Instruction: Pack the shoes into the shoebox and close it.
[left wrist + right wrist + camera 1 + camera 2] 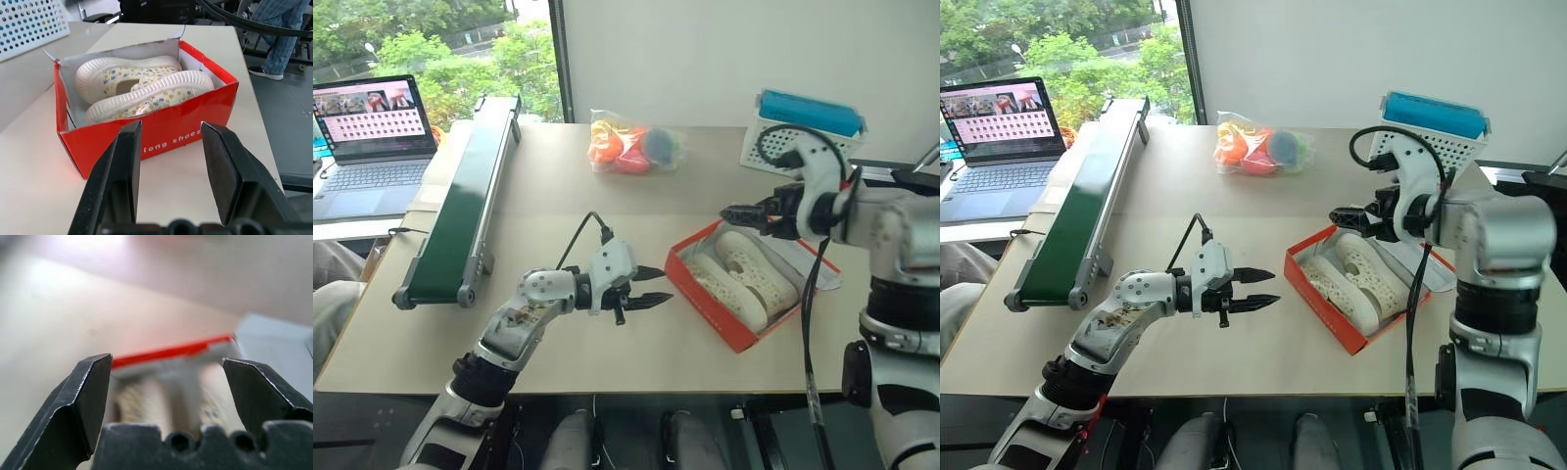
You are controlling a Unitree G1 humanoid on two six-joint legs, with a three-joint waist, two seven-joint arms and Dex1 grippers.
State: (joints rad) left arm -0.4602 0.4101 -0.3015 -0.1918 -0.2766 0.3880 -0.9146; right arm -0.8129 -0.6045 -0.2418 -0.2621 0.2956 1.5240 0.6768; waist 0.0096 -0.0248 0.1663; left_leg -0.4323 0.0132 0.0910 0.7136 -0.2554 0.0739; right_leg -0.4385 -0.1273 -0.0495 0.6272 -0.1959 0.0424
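The orange-red shoebox [707, 310] lies open on the table's right side, with both cream-white shoes [756, 275] side by side inside it; the left wrist view shows the shoes [146, 90] on their sides, uppers toward me. The box's white-lined lid [815, 262] lies flat behind it. My left gripper [666, 285] hovers just left of the box, pointing at its red wall [78, 147], open and empty. My right gripper [729, 212] hangs above the box's far end, open with nothing between its fingers [93, 396].
A green conveyor belt [460, 206] runs along the left of the table, with a laptop [372, 137] beyond it. A clear bag of colourful balls [631, 147] sits at the back centre. A white perforated basket [798, 142] stands at the back right.
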